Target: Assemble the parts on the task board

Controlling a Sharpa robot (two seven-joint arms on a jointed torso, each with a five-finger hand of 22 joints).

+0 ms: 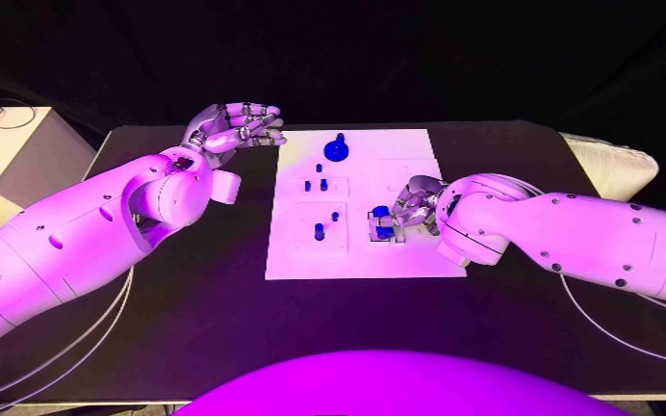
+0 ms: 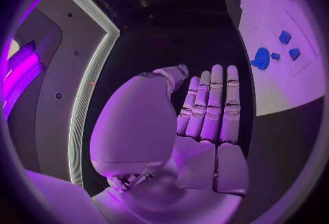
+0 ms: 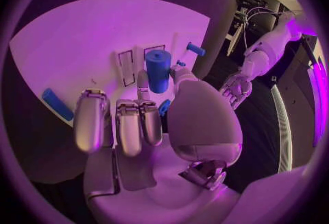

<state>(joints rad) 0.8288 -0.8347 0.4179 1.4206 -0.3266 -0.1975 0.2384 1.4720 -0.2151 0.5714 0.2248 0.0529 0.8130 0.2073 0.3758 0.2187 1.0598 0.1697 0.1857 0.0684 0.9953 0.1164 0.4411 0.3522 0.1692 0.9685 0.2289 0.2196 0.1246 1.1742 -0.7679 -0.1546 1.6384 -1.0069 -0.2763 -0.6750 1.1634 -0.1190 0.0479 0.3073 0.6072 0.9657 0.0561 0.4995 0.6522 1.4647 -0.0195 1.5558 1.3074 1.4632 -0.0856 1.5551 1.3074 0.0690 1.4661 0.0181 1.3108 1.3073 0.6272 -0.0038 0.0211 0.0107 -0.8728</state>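
At the far left corner of the task board (image 1: 364,270) we logged the left hand (image 1: 233,128), raised above the black table (image 1: 181,329) just off the board's edge, fingers loosely apart and holding nothing; we judged it parked there to leave the board free for the other arm.

On the board itself, going left to right, we listed: two small blue pegs (image 1: 315,185) standing in an upper panel; two blue pegs, one taller, in the panel below; a larger blue knob (image 1: 338,149) near the far edge, apart from both hands.

Over the board's right-hand side we entered the right hand (image 1: 415,206), lowered onto a dark-outlined slot (image 1: 383,233). In the right wrist view a blue cylinder (image 3: 158,71) stood upright between the thumb and a finger, pinched there; we judged this to be the seating of that part, held vertical so that it would enter squarely. A blue bar (image 3: 56,104) lay flat on the board beside the other fingers.
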